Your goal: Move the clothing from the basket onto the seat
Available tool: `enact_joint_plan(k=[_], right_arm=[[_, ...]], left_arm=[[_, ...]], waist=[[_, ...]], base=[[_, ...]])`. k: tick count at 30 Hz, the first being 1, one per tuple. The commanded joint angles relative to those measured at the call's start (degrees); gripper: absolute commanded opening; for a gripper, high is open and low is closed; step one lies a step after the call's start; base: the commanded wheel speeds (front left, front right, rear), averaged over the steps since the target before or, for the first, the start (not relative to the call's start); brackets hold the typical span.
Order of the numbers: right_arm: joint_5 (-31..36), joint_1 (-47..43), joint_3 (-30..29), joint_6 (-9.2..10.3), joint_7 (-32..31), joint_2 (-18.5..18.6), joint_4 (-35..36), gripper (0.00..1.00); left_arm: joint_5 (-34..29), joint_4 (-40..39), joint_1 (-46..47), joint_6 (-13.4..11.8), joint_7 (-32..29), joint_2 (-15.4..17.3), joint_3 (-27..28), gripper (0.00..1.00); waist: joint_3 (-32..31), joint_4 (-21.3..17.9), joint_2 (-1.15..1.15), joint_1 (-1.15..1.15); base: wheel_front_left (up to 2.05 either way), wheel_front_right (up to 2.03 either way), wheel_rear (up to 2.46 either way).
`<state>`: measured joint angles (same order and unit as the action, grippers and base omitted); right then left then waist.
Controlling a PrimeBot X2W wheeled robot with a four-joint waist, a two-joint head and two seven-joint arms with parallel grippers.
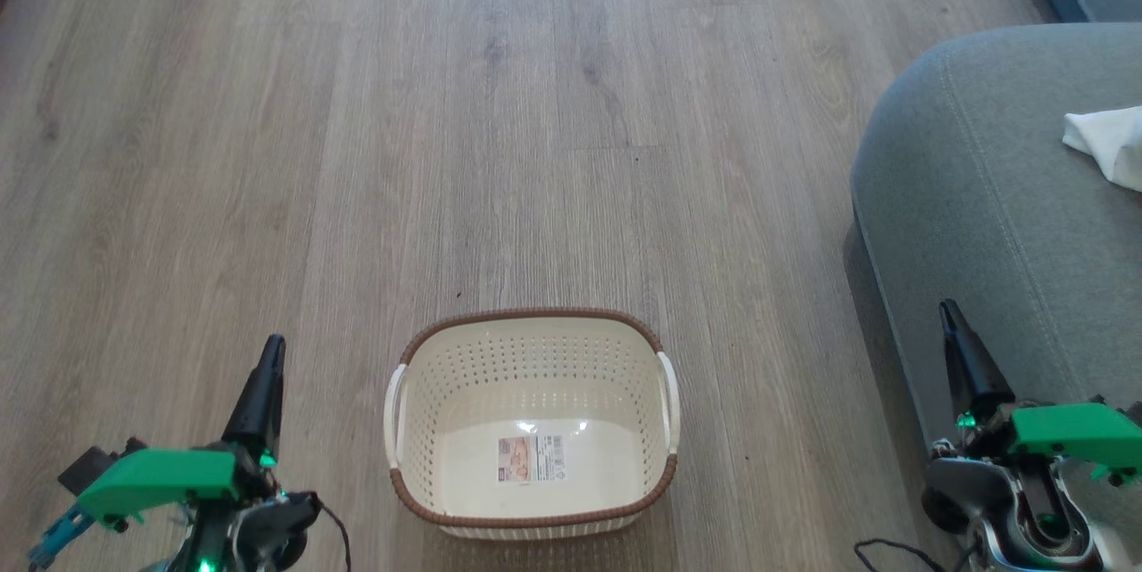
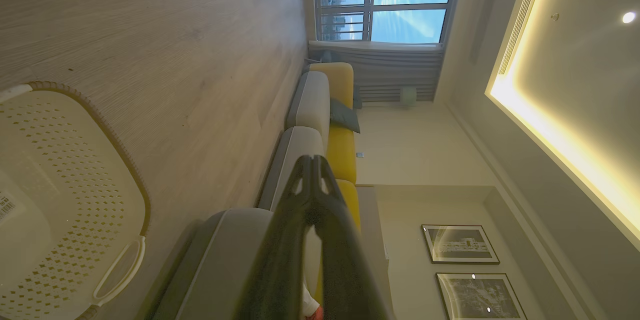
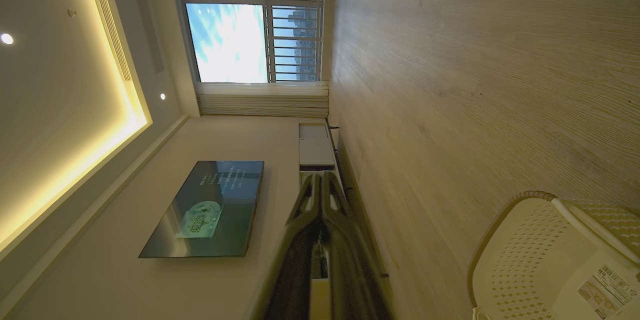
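The cream basket [image 1: 464,376] with a brown rim stands on the floor straight ahead, with nothing in it but the label on its base. It also shows in the left wrist view [image 2: 75,200] and the right wrist view [image 3: 520,260]. The grey-green seat [image 1: 981,197] is to the right. A white piece of the clothing [image 1: 1111,144] lies on it at the picture's edge, and a white-and-red scrap of clothing [image 2: 312,310] peeks out behind my left fingers. My left gripper [image 1: 272,349] is shut and empty, left of the basket. My right gripper [image 1: 947,311] is shut and empty, in front of the seat's edge.
Wood-plank floor [image 1: 535,108] stretches ahead and to the left. The sofa [image 2: 310,105] with yellow back cushions runs toward a window [image 2: 385,0]. A wall-mounted screen [image 3: 210,207] and a low cabinet [image 3: 315,145] stand on the opposite side.
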<state>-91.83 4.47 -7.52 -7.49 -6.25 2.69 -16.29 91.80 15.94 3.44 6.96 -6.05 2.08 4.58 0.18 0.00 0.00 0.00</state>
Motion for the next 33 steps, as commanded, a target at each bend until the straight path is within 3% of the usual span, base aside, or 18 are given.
enact_joint_plan(k=[1,33], right_arm=[[-0.33,1.72,0.99,0.00,-0.25,0.19,2.26,0.00],[-0.34,1.72,1.00,0.00,-0.24,0.19,2.26,0.00]], left_arm=[[0.37,-1.88,2.76,0.53,-0.44,0.80,1.95,0.00],[0.37,-1.88,2.76,0.53,-0.44,0.80,1.94,0.00]], waist=[[0.00,0.00,0.00,0.00],[0.00,0.00,0.00,0.00]], base=[[0.00,0.00,0.00],[0.00,0.00,0.00]])
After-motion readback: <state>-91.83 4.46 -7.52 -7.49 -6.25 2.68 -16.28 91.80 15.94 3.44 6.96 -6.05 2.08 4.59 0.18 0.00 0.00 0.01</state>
